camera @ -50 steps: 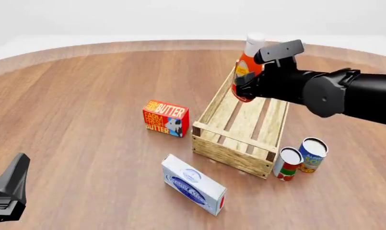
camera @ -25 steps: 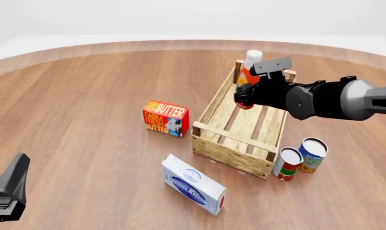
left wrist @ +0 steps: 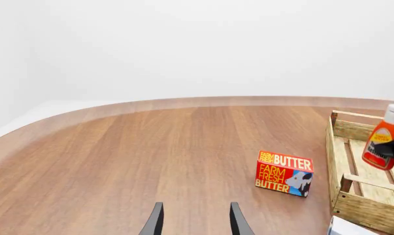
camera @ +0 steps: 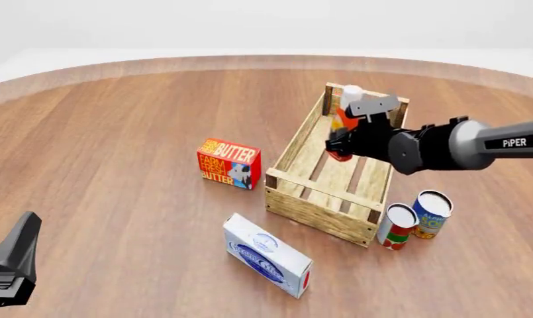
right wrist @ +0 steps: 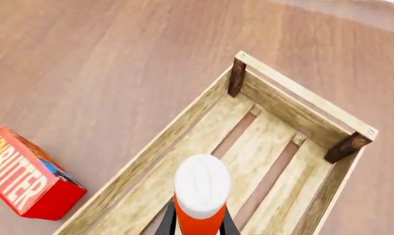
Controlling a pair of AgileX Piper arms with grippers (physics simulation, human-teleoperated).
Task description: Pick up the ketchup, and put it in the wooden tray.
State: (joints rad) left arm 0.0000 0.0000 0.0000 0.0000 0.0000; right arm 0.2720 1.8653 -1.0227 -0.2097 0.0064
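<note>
The ketchup point(camera: 343, 120), an orange-red bottle with a white cap, is held upright by my right gripper point(camera: 344, 140) inside the far half of the wooden tray point(camera: 292, 154), low over its slatted bottom. In the right wrist view the ketchup's white cap point(right wrist: 202, 185) fills the middle with the tray point(right wrist: 294, 93) under it, and the fingers point(right wrist: 167, 223) clamp the bottle's sides. In the left wrist view the ketchup point(left wrist: 384, 142) hangs over the tray point(left wrist: 363, 208). My left gripper point(camera: 1, 273) rests at the near left, open and empty, its fingers point(left wrist: 156, 221) spread.
A red butter box point(camera: 228, 163) stands left of the tray. A white-and-blue box point(camera: 267, 255) lies in front of it. Two cans point(camera: 397, 226) point(camera: 432, 213) stand at the tray's near right corner.
My right gripper has lowered the ketchup from above the tray's far end down into the tray. The left arm has not moved.
</note>
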